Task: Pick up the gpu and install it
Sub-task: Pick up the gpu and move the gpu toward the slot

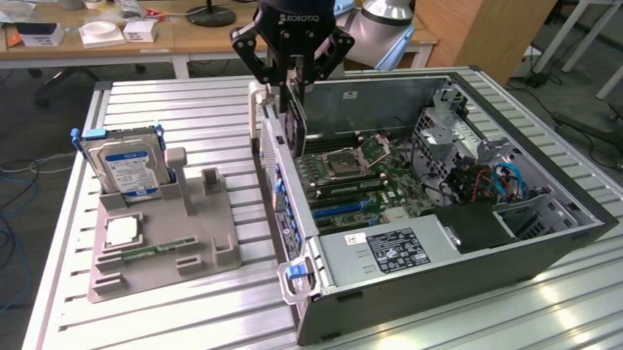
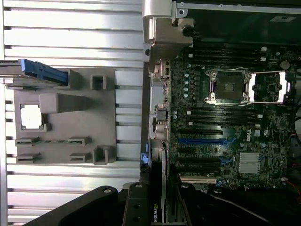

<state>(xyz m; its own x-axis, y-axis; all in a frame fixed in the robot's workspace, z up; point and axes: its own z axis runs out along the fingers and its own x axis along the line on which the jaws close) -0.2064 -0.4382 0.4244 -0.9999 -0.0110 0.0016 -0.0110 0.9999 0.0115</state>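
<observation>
Gripper (image 1: 295, 80) fingers partly closed, clamping graphics card (image 1: 295, 120), card hanging edge-on above open computer case (image 1: 457, 292). Pickup done; card not yet seated in motherboard (image 1: 389, 182) slot.

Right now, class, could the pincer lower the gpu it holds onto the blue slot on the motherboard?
Probably yes: the case lies open-sided, the pincer holds the gpu by the rear wall, and nothing stands over the blue slot.
</observation>
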